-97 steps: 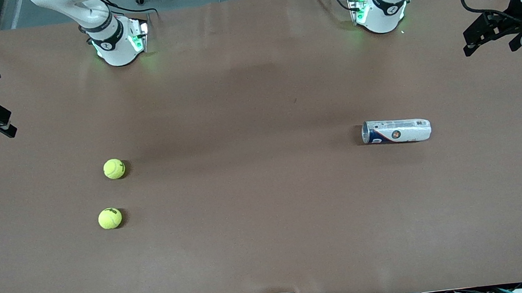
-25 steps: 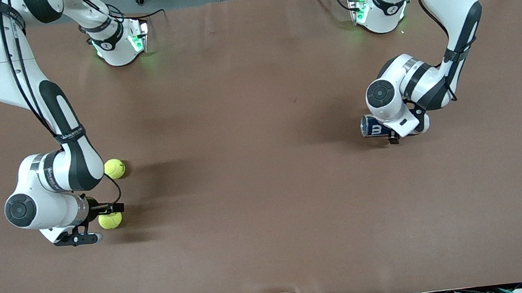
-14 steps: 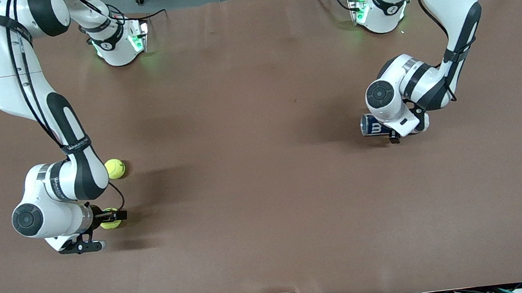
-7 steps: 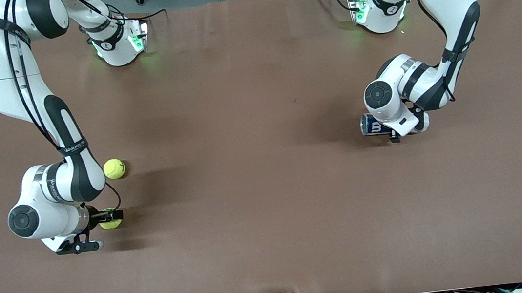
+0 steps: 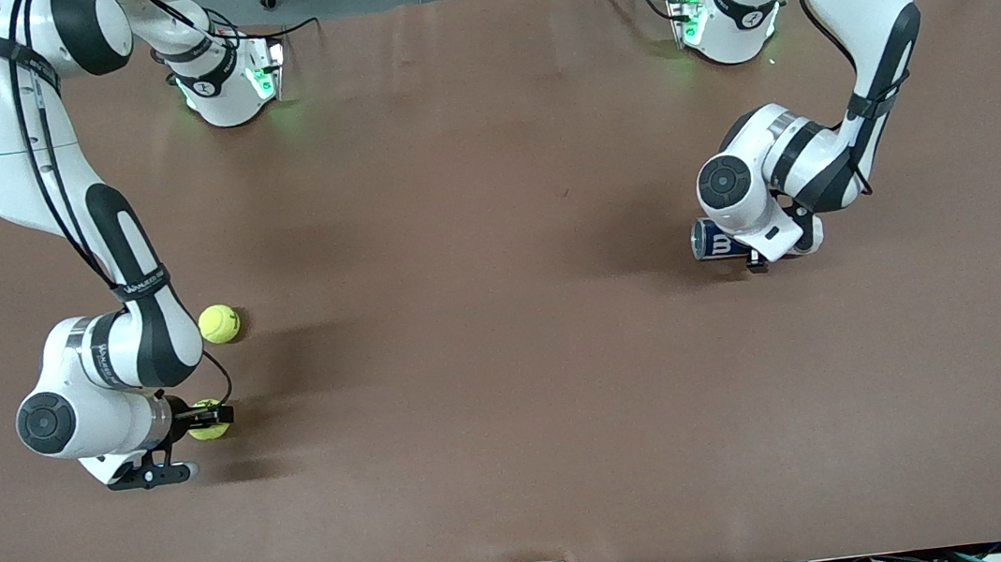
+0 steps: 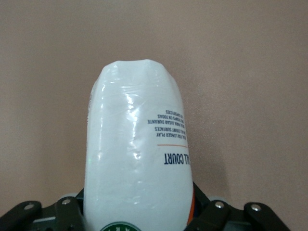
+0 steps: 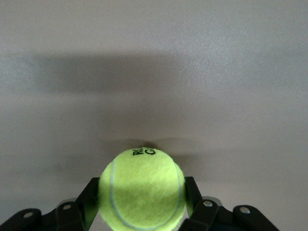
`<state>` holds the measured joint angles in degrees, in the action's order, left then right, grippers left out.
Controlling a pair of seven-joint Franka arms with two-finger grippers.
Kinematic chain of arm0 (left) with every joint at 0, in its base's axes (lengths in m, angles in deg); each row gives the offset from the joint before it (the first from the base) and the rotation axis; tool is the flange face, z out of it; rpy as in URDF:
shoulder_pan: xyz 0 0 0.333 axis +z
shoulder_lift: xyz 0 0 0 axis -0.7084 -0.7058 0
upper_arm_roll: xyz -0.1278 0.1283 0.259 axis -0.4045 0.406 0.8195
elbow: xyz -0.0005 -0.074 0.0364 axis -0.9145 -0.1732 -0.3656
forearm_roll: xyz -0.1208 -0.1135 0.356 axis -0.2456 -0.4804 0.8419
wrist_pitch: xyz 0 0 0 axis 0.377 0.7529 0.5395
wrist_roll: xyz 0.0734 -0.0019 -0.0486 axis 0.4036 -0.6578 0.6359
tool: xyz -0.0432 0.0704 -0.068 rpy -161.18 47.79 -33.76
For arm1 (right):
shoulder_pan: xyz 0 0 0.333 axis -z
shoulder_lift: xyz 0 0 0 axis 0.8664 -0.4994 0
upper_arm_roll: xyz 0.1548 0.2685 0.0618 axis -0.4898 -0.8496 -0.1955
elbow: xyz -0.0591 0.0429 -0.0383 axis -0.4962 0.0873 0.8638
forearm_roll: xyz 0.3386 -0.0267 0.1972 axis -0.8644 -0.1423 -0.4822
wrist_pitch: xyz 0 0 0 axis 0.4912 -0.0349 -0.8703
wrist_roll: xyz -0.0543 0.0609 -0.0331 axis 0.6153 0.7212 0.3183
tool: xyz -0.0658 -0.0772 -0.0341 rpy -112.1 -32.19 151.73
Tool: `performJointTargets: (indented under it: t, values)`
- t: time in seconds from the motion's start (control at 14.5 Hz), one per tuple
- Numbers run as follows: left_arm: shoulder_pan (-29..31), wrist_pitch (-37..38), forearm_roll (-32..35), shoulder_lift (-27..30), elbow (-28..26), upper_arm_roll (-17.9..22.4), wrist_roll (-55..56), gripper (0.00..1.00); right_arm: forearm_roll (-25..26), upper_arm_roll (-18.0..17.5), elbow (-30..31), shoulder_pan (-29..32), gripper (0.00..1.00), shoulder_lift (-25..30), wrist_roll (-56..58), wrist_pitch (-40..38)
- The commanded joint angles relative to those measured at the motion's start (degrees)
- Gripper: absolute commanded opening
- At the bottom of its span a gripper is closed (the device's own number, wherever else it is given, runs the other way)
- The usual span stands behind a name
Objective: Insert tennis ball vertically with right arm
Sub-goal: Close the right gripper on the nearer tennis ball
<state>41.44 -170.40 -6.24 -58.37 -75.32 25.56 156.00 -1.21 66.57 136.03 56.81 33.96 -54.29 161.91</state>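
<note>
A yellow tennis ball [image 5: 212,432] lies on the brown table toward the right arm's end. My right gripper [image 5: 206,418] is low at the table and shut on it. In the right wrist view the ball [image 7: 142,183] sits between the two black fingers [image 7: 91,192], which touch both its sides. A tennis-ball can [image 5: 715,247] lies on its side toward the left arm's end. My left gripper [image 5: 756,252] is shut around its white body [image 6: 137,144]. The can's open mouth points toward the table's middle.
A second tennis ball [image 5: 219,323] lies loose on the table beside the right arm's forearm, farther from the front camera than the gripped ball. The arm bases [image 5: 229,86] [image 5: 730,19] stand along the table's edge farthest from the front camera.
The right gripper has closed around the ball, and the hand has come far down while the ball has stayed in place. The left arm has come far down to the can, which has barely moved.
</note>
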Motion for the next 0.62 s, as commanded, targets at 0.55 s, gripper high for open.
performJointTargets:
  t: [0.55]
  values:
    - [-0.56,-0.18,0.86,-4.72,5.79,-0.07,0.28,0.67,-0.06,-0.61,-1.25,-0.55,0.33,3.88,0.70,-5.93]
